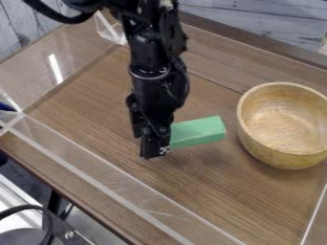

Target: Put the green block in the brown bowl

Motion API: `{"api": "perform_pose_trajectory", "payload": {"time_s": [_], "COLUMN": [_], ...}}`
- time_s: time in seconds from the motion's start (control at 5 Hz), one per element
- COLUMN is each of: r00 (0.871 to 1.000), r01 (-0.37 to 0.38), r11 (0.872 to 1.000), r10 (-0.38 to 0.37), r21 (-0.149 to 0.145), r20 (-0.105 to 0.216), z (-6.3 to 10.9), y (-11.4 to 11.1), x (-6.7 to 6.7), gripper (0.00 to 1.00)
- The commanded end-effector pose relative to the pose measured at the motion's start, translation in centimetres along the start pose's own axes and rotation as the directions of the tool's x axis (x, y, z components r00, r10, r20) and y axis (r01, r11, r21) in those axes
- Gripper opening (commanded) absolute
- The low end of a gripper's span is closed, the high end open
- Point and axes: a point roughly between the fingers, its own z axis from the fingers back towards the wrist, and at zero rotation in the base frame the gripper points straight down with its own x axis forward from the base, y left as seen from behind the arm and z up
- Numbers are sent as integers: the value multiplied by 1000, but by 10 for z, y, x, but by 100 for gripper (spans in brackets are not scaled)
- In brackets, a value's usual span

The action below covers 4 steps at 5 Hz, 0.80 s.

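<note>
The mint-green block (198, 132) is held up above the wooden table, left of the brown bowl (286, 123). My gripper (153, 145) points straight down at the block's left end. Its black fingers (149, 144) straddle that end and press against its sides, so the gripper is shut on the block, which is lifted off the table. The far finger is hidden behind the near one. The round, thick-walled bowl is empty and stands a short gap to the right of the block.
Clear acrylic walls (76, 158) fence the table on the front and left sides. The table's front edge (141, 215) runs diagonally below the gripper. A pale wall (255, 19) backs the far side.
</note>
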Motion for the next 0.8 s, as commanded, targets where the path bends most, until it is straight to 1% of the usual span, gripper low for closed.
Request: {"api": "perform_pose_trajectory", "payload": {"time_s": [0.0,0.6], "r00": [998,996], "r01": [-1,-7], "r11": [998,997], "r10": [-3,0], "r21": [57,73], "r20": [70,87], "z": [20,26], "y": [8,6], "x": [13,24], "gripper": [0,0]}}
